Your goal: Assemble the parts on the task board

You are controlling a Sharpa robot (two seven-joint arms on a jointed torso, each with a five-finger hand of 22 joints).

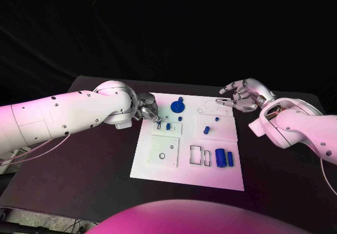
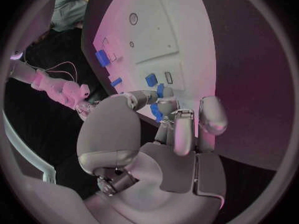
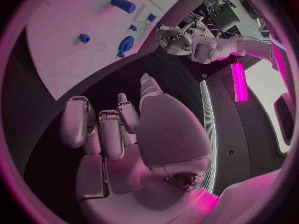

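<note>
The task board [image 1: 163, 163] lies flat at the centre of the black worktop [image 1: 84, 175]. The left hand [image 1: 148, 110] is at the board's far left edge, fingertips down beside a small blue part [image 1: 168, 126] standing in a recess; whether the fingers grip this part cannot be told, since the wrist view only shows them curled close over blue pieces [image 2: 151, 79]. The right hand [image 1: 242, 96] hovers off the board's far right corner, fingers loosely curled and apart, holding nothing. On the board sit a round blue part with a knob [image 1: 178, 105], a short blue peg [image 1: 206, 129] and two blue cylinders [image 1: 224, 158] side by side near the right edge.
</note>
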